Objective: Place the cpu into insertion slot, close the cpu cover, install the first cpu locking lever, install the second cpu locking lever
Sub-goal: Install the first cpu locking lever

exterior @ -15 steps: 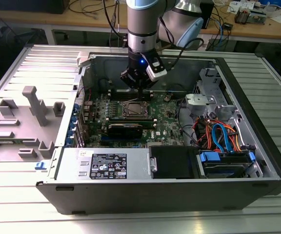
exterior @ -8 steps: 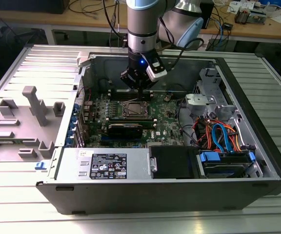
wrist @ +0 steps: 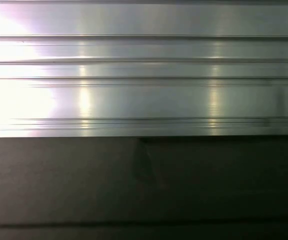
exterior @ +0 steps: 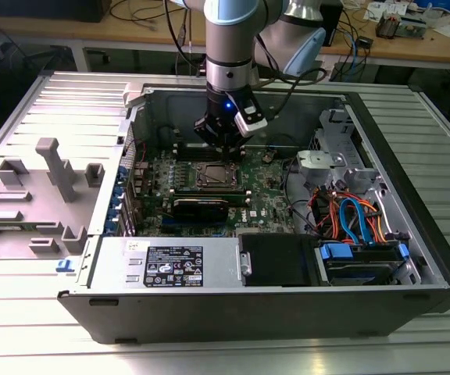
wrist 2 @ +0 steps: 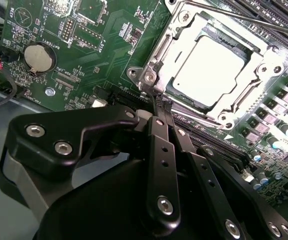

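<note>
In the exterior view, my end effector [exterior: 223, 144] hangs inside the open computer case [exterior: 412, 226], just above the insertion slot [exterior: 213, 176] near the circuit board's far edge. The case walls stand well clear of the arm. The case lies on the ribbed aluminium table [exterior: 53, 344].

In the second wrist view, the black end effector [wrist 2: 160, 104] has its fingertips drawn together, close beside a corner of the cpu cover [wrist 2: 169, 47]. That thin silver frame lies flat around the cpu [wrist 2: 209, 70], whose bright square top sits in the slot on the green circuit board [wrist 2: 99, 30].

In the first wrist view, I see a brushed, ribbed metal surface [wrist: 144, 75] bordering a matte dark band [wrist: 144, 180].
</note>
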{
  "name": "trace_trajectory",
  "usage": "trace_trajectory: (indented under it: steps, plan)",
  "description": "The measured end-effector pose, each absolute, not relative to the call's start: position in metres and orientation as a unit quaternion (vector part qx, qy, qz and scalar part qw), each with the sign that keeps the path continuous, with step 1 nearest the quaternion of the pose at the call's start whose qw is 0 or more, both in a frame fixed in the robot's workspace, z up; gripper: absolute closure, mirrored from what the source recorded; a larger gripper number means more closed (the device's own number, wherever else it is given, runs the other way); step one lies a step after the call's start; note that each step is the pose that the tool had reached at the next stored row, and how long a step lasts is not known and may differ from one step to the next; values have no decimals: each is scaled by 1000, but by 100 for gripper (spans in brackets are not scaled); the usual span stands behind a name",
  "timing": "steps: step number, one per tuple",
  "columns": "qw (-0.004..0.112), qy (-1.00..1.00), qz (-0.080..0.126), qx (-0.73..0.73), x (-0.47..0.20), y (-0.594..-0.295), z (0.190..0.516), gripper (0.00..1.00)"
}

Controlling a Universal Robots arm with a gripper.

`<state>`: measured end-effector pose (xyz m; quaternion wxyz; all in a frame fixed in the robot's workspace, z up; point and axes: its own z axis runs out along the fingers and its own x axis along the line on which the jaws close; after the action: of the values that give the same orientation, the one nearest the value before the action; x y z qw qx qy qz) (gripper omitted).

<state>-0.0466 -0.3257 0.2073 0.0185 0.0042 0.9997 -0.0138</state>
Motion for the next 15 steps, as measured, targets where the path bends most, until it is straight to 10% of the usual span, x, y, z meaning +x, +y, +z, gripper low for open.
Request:
trace_trajectory:
  steps: [15]
  plan:
    - [19,1000,-14,4,-47,-326,207,89]
